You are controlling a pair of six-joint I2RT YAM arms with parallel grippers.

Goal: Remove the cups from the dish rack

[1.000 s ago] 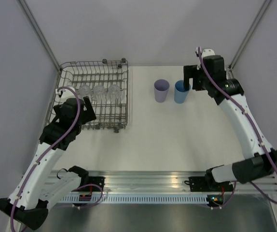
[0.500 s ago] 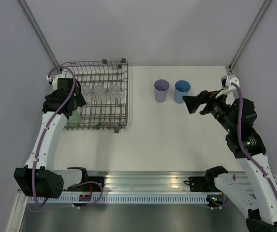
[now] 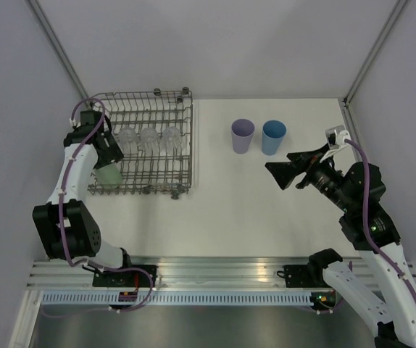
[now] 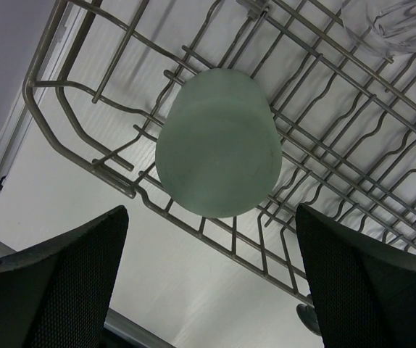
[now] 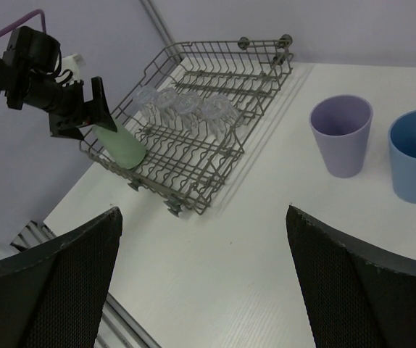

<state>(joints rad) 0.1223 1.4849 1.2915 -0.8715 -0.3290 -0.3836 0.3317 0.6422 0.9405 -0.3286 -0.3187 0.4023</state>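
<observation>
The grey wire dish rack [image 3: 190, 145] stands at the far left of the table. A green cup [image 3: 109, 175] lies bottom-up in its near left corner, in the middle of the left wrist view [image 4: 219, 141]. My left gripper [image 3: 112, 151] hovers open just above that cup, its fingers [image 4: 56, 283] either side and apart from it. A row of clear cups [image 3: 148, 138] sits in the rack's middle. A lilac cup [image 3: 242, 135] and a blue cup [image 3: 272, 137] stand upright on the table. My right gripper [image 3: 284, 168] hangs open and empty, near and right of the blue cup.
The rack's wire rim [image 4: 114, 181] passes under the green cup. Grey walls and frame posts [image 3: 59, 54] close in the back and sides. The arms' mounting rail [image 3: 215, 275] runs along the near edge. White tabletop [image 5: 266, 239] lies below the right gripper.
The left arm came down toward the green cup. The right arm pulled back from the blue cup toward the near right, leaving it standing.
</observation>
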